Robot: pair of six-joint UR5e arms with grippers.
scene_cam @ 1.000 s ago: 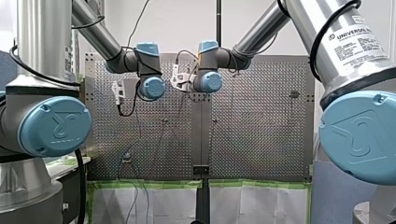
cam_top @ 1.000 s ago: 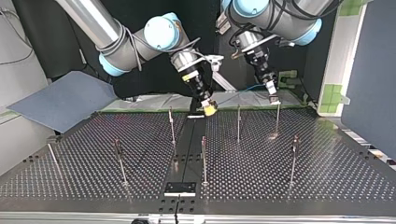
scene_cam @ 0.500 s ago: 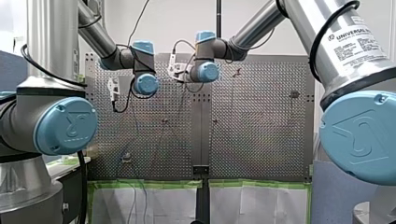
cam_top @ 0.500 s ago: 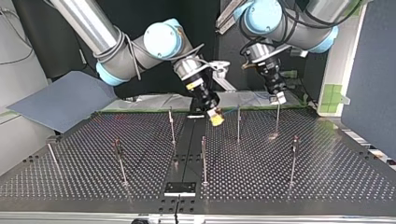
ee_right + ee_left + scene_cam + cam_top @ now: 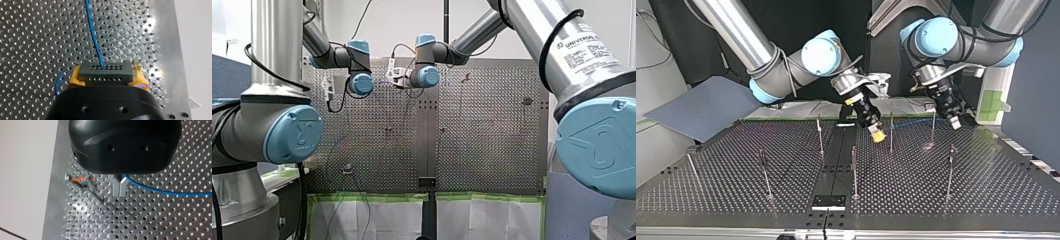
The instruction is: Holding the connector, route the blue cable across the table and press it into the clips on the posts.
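My right claw [image 5: 106, 76] is closed on a dark grey connector [image 5: 105, 70], with its yellow pads [image 5: 74, 78] pressed against the block's two ends. The blue cable [image 5: 93, 35] leaves the connector's face and runs ahead over the perforated counter [image 5: 32, 37]. My left claw [image 5: 119, 194] has its metal fingers [image 5: 115, 187] pinched together on the same cable, which comes out beside them and trails off to one side. On their other side, just beside them, stands one of the posts, topped by an orange clip [image 5: 79, 179] that the cable does not reach. In the top view the cable hangs as a thin blue line between the two claws, above the far part of the counter. There it passes near the tops of two thin posts [image 5: 891, 132], and I cannot tell whether it touches either. The cable looks light and limp, so it will likely sag or swing unless both claws keep it taut. The connector is the rigid part and the sure place to hold. A second grip a little way along the cable lets the stretch between be pushed into a clip. Compared with a second ago, both claws have travelled toward the top view's right and nearer its camera, and the blue line between them now shows clearly.
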